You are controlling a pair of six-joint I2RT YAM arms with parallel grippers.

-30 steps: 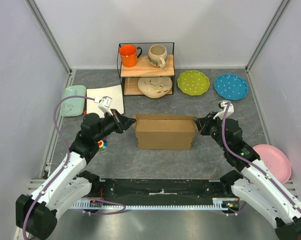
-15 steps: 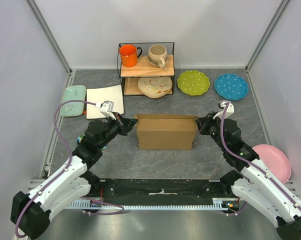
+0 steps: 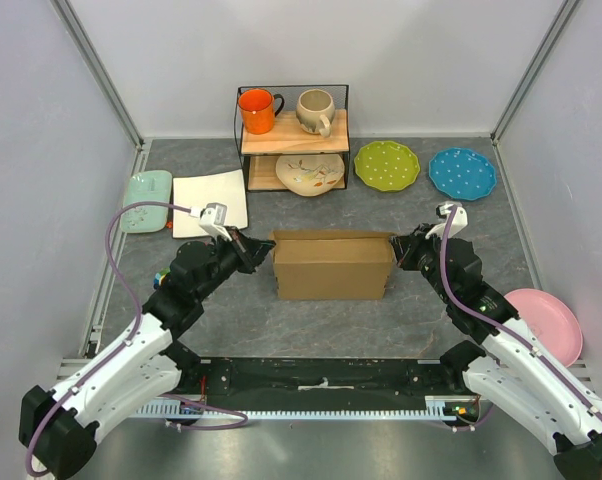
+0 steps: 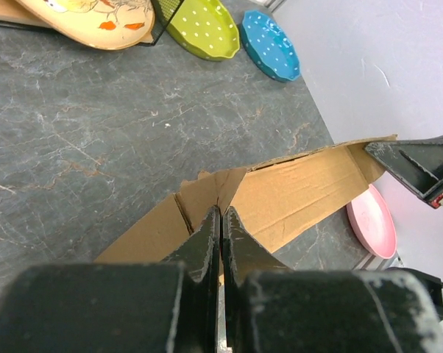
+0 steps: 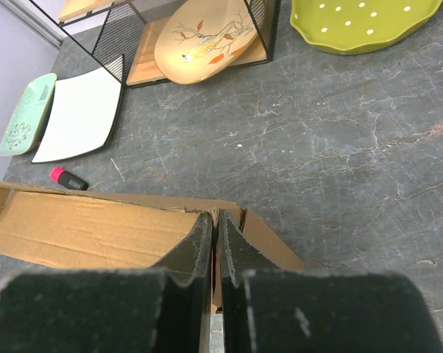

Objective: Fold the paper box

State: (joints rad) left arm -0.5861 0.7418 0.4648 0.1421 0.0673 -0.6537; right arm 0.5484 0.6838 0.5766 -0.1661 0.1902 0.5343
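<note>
Brown paper box [image 3: 331,270], one, ends gripped (left end effector [image 4: 221,215] and right end effector [image 5: 215,219], two, clenched there).

A wire shelf [image 3: 286,141] at the back of the grey counter [image 3: 431,215] carries an orange mug [image 3: 255,110] and a beige mug [image 3: 315,110] on its top board. A patterned dish [image 3: 309,174] lies on the board below. A green dotted plate [image 3: 386,165] and a blue dotted plate [image 3: 462,173] lie to its right. A white square plate [image 3: 210,202] and a mint tray [image 3: 146,200] lie to its left. A pink plate [image 3: 547,325] sits near the right edge. A pink-capped marker [image 5: 68,178] lies on the counter.
</note>
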